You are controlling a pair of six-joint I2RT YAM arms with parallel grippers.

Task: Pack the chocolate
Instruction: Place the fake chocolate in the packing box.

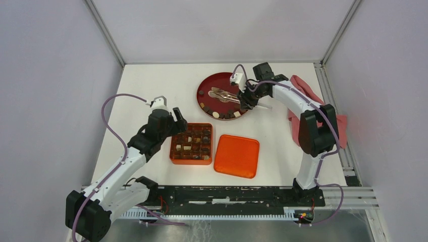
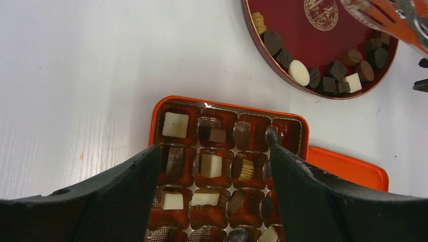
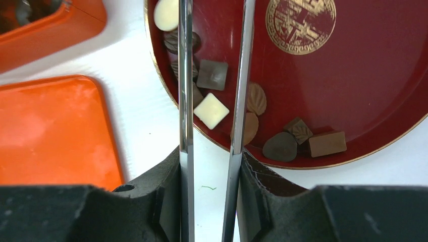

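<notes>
Brightly, evenly lit from above; faint shadows beside the red plate (image 1: 209, 83); glints on tongs (image 3: 185, 101) over it; blurred foreground below.

The left gripper (image 2: 214, 146) hangs, jaws spread wide, over the orange box (image 2: 227, 104), its cells holding chocolate (image 2: 175, 124). More pieces lie along the red plate (image 2: 313, 43) rim. The lid (image 2: 353, 169) lies just beside the box.

White desk (image 1: 146, 85), seen from above. Toward the far edge we find a round red plate (image 1: 207, 84) with a gold emblem at its centre; metal tongs (image 1: 222, 94) extend over it. A pink cloth (image 1: 303, 84) sits by the far right corner. Near the middle we note an orange compartmented tin (image 1: 191, 161). An orange lid (image 1: 236, 156) lies flat just beside it, toward the right edge.
</notes>
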